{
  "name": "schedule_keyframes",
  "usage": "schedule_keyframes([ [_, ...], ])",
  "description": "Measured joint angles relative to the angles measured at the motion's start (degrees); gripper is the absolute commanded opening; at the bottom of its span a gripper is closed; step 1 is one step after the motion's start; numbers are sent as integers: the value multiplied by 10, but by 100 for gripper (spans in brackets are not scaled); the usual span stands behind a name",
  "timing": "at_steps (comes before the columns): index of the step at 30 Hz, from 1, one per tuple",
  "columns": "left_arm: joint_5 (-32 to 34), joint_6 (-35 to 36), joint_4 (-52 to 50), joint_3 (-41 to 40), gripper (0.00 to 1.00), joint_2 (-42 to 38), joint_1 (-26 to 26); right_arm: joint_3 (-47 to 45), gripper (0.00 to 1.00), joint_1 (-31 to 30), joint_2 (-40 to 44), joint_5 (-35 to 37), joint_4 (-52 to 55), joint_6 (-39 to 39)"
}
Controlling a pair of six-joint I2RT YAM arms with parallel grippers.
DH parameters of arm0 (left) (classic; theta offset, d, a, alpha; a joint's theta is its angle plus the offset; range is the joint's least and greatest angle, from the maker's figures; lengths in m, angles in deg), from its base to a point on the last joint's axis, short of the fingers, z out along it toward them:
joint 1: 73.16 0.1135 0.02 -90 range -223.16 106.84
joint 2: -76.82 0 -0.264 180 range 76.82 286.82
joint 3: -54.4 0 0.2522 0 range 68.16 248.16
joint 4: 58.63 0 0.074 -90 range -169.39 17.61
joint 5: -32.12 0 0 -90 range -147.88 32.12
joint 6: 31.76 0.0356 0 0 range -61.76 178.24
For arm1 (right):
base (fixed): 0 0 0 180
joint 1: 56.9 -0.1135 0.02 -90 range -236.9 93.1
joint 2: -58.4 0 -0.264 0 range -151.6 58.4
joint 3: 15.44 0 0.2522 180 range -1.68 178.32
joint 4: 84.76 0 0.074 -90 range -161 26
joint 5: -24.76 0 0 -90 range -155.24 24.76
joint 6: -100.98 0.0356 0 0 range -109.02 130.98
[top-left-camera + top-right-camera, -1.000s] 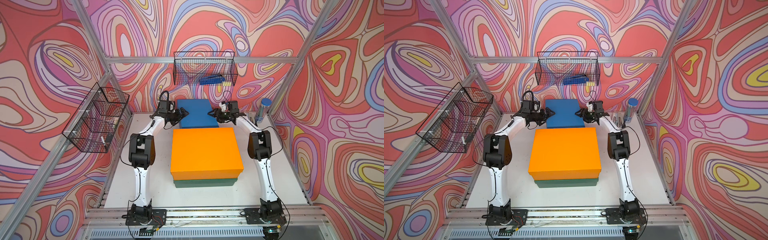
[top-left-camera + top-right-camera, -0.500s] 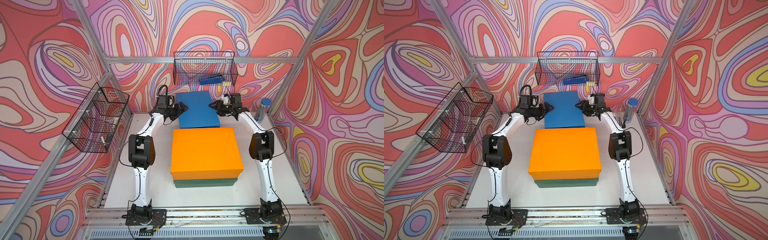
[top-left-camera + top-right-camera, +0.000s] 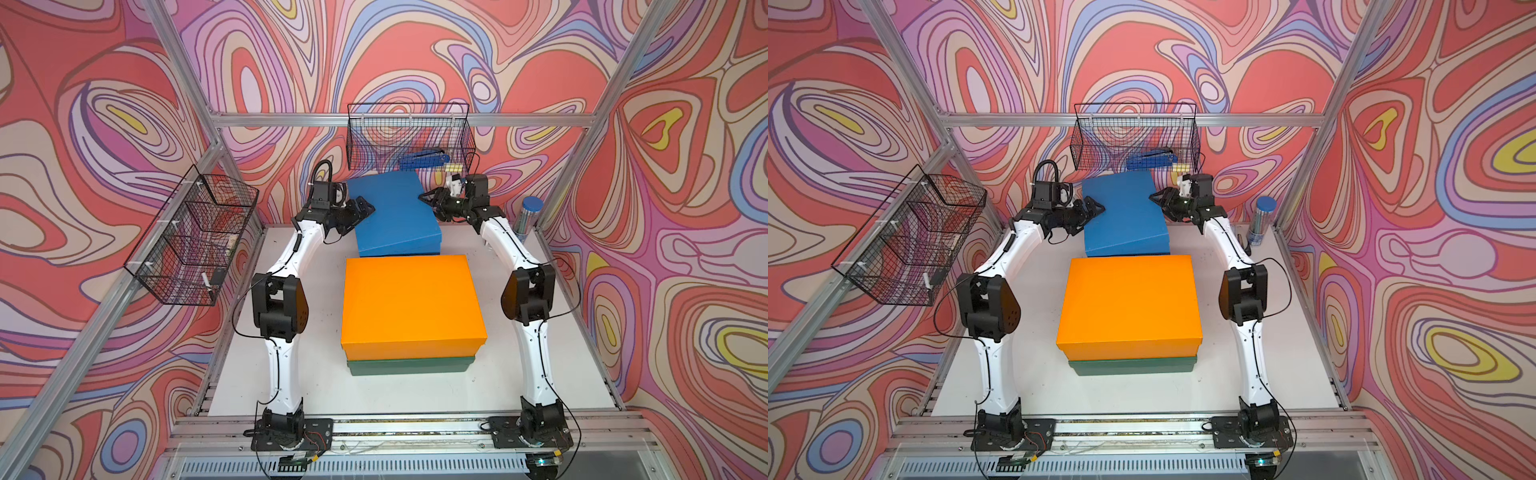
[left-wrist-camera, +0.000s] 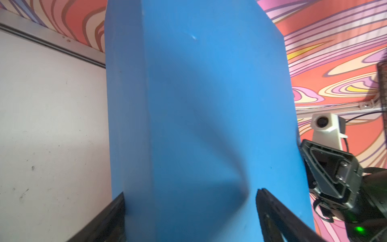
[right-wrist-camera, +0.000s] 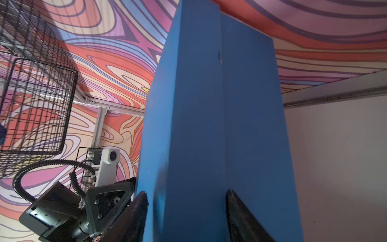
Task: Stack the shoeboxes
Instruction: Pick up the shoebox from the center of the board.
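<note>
The orange shoebox sits on the dark green shoebox in the middle of the table. Behind them the blue shoebox hangs raised and tilted, just under the back basket. My left gripper is shut on its left side and my right gripper on its right side. In the left wrist view the gripper straddles the blue shoebox. The right wrist view likewise has the gripper clamped across the blue shoebox.
A black wire basket with a blue tool in it hangs on the back wall, close above the blue box. Another wire basket hangs on the left wall. A blue-capped cylinder stands in the back right corner.
Both arms have risen with the blue shoebox between them. It lay flat on the table at the back; now it is off the table, higher and tilted.
</note>
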Motion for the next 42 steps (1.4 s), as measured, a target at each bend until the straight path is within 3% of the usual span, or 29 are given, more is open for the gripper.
schedule_keyframes([
  [26,8,-43,-30,41,89,-43,0,-30,62,-1,49,-4,-84,145],
  [42,8,-120,-29,75,87,-43,8,-39,62,-2,49,-4,-140,240],
])
